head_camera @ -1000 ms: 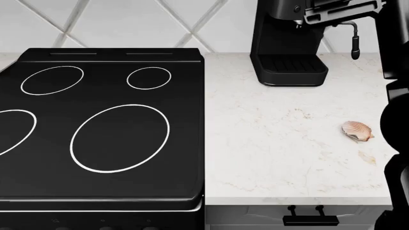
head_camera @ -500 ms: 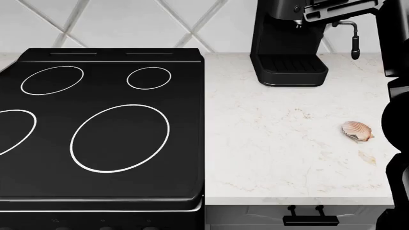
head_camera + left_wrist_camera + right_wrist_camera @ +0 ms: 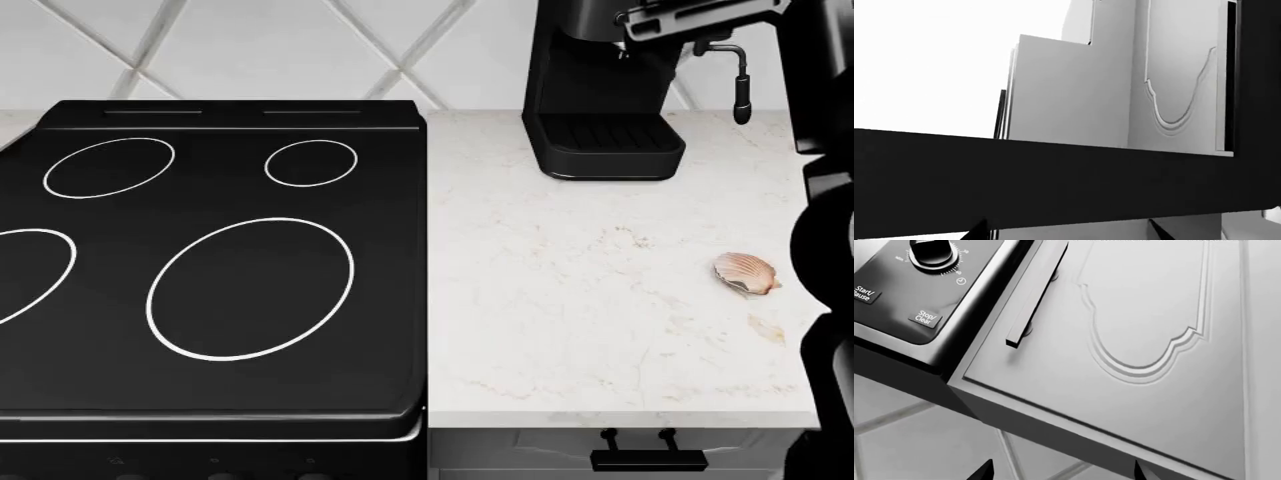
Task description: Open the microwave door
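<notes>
The microwave control panel (image 3: 917,287) appears in the right wrist view only. It is dark, with a round timer dial (image 3: 934,251) and two labelled buttons: "Start/Pause" (image 3: 865,293) and "Stop/Clear" (image 3: 925,318). Just beside the panel stands a pale cabinet door (image 3: 1134,340) with a raised arched moulding and a straight bar handle (image 3: 1035,295) along the edge nearest the panel. The microwave door itself cannot be identified in any view.

Right gripper (image 3: 1061,472): only two dark fingertips (image 3: 982,472) show at the frame edge. They stand well apart, with nothing between them, clear of the control panel and of the bar handle.

Left gripper (image 3: 1067,232): two dark tips show, spread wide, holding nothing. A broad black band (image 3: 1054,185) crosses the view close to the camera. Beyond the band are pale cabinet panels (image 3: 1074,95), one carrying the same arched moulding.

Head view: the black cooktop (image 3: 214,260) has white burner rings. Just beside the cooktop, a pale marble counter (image 3: 587,330) carries a black coffee machine (image 3: 607,100) at the wall and a scallop shell (image 3: 746,272) well apart from it. The right arm (image 3: 821,200) rises as a dark mass at the counter's far edge from the cooktop. Below the counter, a drawer handle (image 3: 647,458) shows.
</notes>
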You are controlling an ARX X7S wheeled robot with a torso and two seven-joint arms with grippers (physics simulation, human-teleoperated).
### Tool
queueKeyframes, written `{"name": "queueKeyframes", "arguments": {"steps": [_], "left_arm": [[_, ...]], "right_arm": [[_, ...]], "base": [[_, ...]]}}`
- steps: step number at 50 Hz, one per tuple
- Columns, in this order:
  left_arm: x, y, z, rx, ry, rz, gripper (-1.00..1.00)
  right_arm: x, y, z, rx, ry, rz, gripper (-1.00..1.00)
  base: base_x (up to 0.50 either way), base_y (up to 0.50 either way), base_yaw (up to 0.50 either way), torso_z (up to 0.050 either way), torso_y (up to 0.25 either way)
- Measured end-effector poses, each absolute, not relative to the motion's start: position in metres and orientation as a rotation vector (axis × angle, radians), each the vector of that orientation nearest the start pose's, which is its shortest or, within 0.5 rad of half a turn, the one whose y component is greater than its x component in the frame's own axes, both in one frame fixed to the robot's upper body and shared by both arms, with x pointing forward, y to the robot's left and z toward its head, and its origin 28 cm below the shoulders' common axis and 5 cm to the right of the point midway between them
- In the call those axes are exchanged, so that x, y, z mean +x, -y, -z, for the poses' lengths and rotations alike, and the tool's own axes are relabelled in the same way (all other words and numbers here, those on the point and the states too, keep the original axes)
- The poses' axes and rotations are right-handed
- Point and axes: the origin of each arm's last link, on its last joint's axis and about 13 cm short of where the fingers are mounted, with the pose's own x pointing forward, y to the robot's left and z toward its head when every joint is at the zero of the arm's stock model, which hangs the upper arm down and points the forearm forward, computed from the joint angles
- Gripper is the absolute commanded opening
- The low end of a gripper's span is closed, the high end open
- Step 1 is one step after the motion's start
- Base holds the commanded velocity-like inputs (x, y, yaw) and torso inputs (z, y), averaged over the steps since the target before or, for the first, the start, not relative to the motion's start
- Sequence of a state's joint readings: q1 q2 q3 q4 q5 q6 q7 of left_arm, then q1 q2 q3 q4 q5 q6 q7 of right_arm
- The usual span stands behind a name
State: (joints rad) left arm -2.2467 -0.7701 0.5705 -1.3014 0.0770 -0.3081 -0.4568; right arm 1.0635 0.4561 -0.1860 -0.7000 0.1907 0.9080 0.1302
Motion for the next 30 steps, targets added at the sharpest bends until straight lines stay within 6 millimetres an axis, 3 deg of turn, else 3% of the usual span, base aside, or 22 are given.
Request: {"name": "queueKeyframes", "arguments": {"steps": [17, 30], "left_arm": [[0.185, -0.532, -0.499, 0.284, 0.46, -1.501, 1.0], [0.141, -0.549, -0.497, 0.307, 0.435, -1.612, 1.0]], "right_arm": [[0.248, 0.131, -0.345, -0.381, 0.793, 0.042, 1.0], [0.25, 0.127, -0.348, -0.378, 0.804, 0.026, 1.0]], "base": [[0.0, 0.0, 0.0, 0.0, 0.001], [0.0, 0.0, 0.0, 0.0, 0.0]]}}
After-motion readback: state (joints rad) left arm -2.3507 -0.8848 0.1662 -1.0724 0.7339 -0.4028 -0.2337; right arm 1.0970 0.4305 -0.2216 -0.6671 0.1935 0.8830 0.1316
